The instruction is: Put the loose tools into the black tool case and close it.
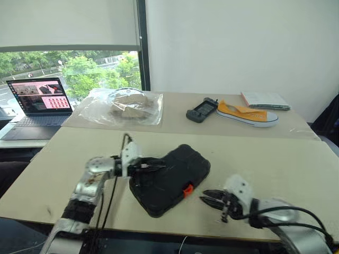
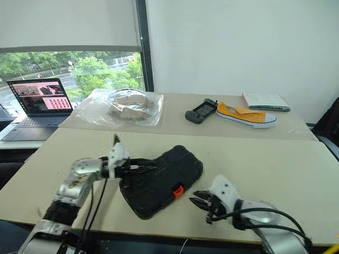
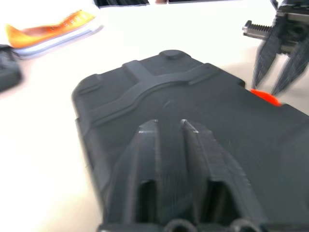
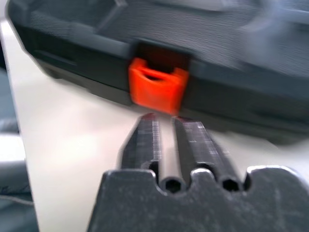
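Observation:
The black tool case (image 1: 169,180) lies shut and flat on the near table, its lid down and its orange latch (image 1: 187,190) on the edge facing me. My left gripper (image 1: 161,166) reaches in over the case's left end, its fingers slightly open just above the lid (image 3: 193,111) with nothing between them. Just off the latch side of the case, my right gripper (image 1: 204,197) points at the latch (image 4: 157,89) from a short way off, its fingers a little apart and empty. The loose tools are out of view.
On the far table lie a clear plastic bag (image 1: 124,106) with objects inside, a black game console (image 1: 202,110), a yellow shoe (image 1: 248,114) and a notebook (image 1: 265,99). An open laptop (image 1: 39,98) stands at the far left by the window.

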Motion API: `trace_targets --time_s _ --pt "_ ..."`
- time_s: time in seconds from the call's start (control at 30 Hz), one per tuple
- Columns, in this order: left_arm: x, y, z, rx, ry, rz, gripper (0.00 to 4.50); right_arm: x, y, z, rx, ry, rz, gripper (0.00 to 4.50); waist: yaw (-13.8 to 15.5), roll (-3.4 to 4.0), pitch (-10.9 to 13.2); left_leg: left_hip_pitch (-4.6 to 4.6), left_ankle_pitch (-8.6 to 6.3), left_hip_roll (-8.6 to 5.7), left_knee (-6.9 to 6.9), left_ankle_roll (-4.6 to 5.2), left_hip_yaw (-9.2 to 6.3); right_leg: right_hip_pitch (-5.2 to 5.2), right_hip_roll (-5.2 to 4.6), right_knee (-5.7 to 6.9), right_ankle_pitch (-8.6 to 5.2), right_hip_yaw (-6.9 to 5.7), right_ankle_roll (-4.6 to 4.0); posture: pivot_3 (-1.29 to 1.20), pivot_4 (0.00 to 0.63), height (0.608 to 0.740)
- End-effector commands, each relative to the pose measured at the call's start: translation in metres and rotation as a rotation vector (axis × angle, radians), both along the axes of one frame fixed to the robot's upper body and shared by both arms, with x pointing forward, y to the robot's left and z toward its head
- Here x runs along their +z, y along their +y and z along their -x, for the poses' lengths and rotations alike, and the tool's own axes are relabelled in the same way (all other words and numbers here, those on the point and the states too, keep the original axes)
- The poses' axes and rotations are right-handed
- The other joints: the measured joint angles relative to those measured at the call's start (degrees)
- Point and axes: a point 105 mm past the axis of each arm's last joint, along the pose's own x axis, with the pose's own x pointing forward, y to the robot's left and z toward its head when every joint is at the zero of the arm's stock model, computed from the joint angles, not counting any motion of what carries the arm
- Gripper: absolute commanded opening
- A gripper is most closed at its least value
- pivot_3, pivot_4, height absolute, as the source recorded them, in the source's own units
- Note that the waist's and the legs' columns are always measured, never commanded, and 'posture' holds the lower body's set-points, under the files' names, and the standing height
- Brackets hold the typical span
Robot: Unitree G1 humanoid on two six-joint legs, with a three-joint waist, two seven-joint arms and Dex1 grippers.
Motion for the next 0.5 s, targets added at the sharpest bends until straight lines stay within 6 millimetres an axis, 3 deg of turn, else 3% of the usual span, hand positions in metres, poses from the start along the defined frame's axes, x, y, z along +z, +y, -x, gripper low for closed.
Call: trace_targets --time_s 0.03,0.13,0.23,0.27,0.4,0.5 --pt "0.0 0.062 0.007 0.168 -0.002 -0.064 2.31 0.021 -0.033 0.011 0.008 -0.174 -0.009 2.36 0.01 -0.09 0.25 -0.01 -0.03 0.0 -0.06 -0.06 0.01 -0.06 0.08 -0.01 -0.07 -0.02 0.03 0.0 0.15 0.74" --pt "-0.01 0.096 0.017 0.286 0.019 -0.141 3.21 0.023 -0.053 0.017 0.032 -0.251 -0.014 3.32 0.11 -0.09 0.43 -0.03 -0.09 -0.02 -0.07 -0.04 0.06 -0.06 0.07 -0.08 -0.25 -0.12 0.18 0.0 0.15 0.74" --pt "-0.022 0.114 0.032 0.352 0.045 -0.19 4.24 0.025 -0.072 0.016 -0.012 -0.216 -0.072 4.38 0.26 -0.11 0.54 -0.02 -0.23 -0.04 -0.07 0.12 0.1 -0.01 -0.05 -0.16 -0.37 -0.07 0.39 0.0 0.15 0.74" --pt "-0.024 0.116 0.034 0.363 0.046 -0.19 4.48 0.026 -0.075 0.014 -0.024 -0.214 -0.095 4.5 0.32 -0.15 0.59 -0.02 -0.26 -0.05 -0.06 0.16 0.1 0.01 -0.08 -0.16 -0.35 -0.06 0.36 0.0 0.15 0.74" --pt "-0.027 0.124 0.041 0.463 0.042 -0.128 4.48 0.026 -0.089 0.002 -0.076 -0.281 -0.06 4.5 1.28 -0.24 0.76 -0.13 -0.39 -0.08 0.0 0.25 0.1 -0.05 -0.4 -0.2 -0.17 -0.14 0.04 0.0 0.15 0.74" --pt "-0.026 0.129 0.045 0.515 0.022 -0.135 4.48 0.031 -0.087 -0.002 -0.071 -0.324 -0.049 4.5 1.5 -0.18 0.79 -0.12 -0.41 -0.12 -0.02 0.25 0.09 -0.05 -0.53 -0.2 -0.17 -0.2 0.03 0.0 0.15 0.74"
